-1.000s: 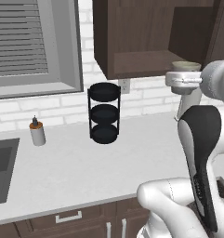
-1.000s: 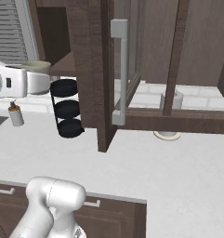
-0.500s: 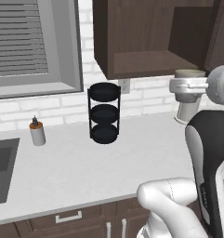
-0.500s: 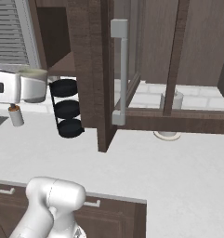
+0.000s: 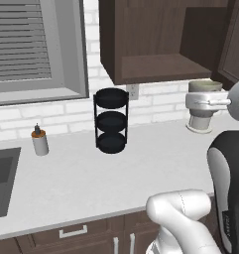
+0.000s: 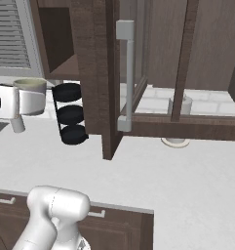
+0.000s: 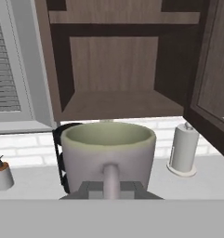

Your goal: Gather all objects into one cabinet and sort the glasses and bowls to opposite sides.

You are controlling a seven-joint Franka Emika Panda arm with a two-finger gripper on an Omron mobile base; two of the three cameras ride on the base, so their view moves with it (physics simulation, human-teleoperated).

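One mug (image 7: pixel 108 151), grey-beige, clamped by its handle in the closed gripper (image 7: pixel 110 188); sits just beyond the jaws, upright, mouth up, handle turned back toward the hand. Seen too in the left base view as mug (image 5: pixel 205 88) and in the right base view as mug (image 6: pixel 29 86), carried above the counter (image 5: pixel 81 183). Straight ahead of the jaws and higher: open cabinet (image 7: pixel 115 104) with its bare bottom board, just above the mug's rim. Coming move probably up and forward onto that board; clearance over the board's front edge hard to judge from here. Black three-tier rack (image 5: pixel 111 120) below and left of the jaws, paper roll (image 7: pixel 183 148) to their right. Against a second ago: mug and hand now lower, grip unchanged, rack and soap bottle (image 5: pixel 39 141) where they were.
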